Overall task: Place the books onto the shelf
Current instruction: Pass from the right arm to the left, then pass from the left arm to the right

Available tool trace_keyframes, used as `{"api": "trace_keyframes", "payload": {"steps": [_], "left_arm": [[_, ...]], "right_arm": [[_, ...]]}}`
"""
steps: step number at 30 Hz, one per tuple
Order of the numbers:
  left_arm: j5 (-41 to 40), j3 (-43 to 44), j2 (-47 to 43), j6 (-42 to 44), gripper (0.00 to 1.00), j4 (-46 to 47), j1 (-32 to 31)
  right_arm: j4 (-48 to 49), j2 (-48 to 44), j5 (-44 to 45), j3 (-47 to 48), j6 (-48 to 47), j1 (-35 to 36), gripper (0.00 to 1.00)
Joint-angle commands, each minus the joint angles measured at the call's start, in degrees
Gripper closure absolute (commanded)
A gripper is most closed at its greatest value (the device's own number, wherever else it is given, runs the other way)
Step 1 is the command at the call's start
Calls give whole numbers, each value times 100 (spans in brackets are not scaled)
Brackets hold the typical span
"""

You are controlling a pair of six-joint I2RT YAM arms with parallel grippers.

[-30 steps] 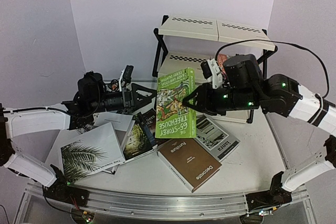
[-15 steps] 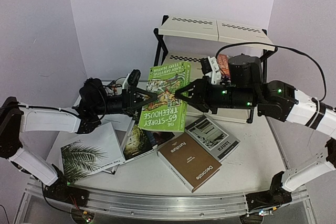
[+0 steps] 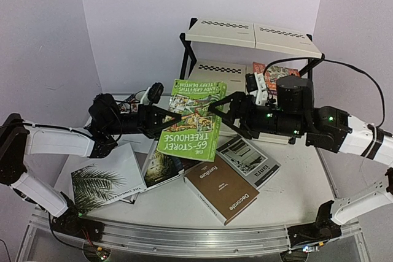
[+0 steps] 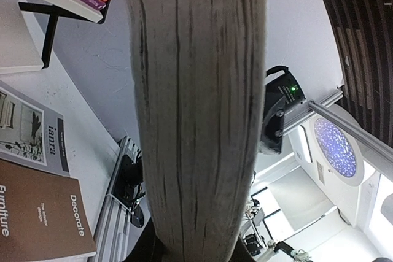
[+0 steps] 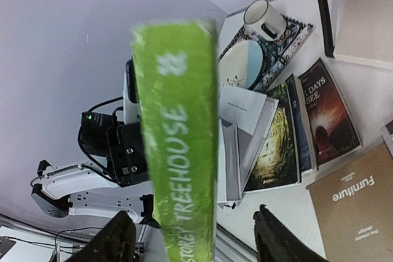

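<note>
The green Treehouse paperback [image 3: 191, 130] is clamped at its page edge by the left claw [image 3: 172, 118], spine straddled by the wide right claw [image 3: 216, 113].

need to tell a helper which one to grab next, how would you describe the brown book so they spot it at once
Look at the white table, near the middle of its front edge. The brown book lies flat there, beside a grey-white book. It is the only plain brown cover, with white words Decorate and Furniture; its neighbours show pictures.
</note>
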Motion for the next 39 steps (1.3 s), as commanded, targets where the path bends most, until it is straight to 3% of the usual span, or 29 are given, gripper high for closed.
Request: {"api": "trace_keyframes", "payload": {"steps": [1, 3, 10, 21, 32, 39], "left_arm": [[293, 94, -26, -369, 100, 522, 260], [479, 135, 16, -546, 100, 521, 396], [1053, 369, 203, -1306, 100, 523, 707], [1179, 239, 49, -1732, 100, 523, 710], [1192, 88, -141, -1866, 97, 516, 703], [1275, 39, -225, -1850, 96, 513, 688]], "right_arm": [[365, -553, 334, -136, -583, -18, 7], [101, -750, 408, -128, -1278, -24, 2], [-772, -1380, 295, -160, -5006, -21, 2], [-1214, -1120, -1243, -203, -10830, -11, 2], [-514, -536, -954, -141, -13172, 323, 2], [-147, -161, -242, -174, -14327, 688, 11]]}}
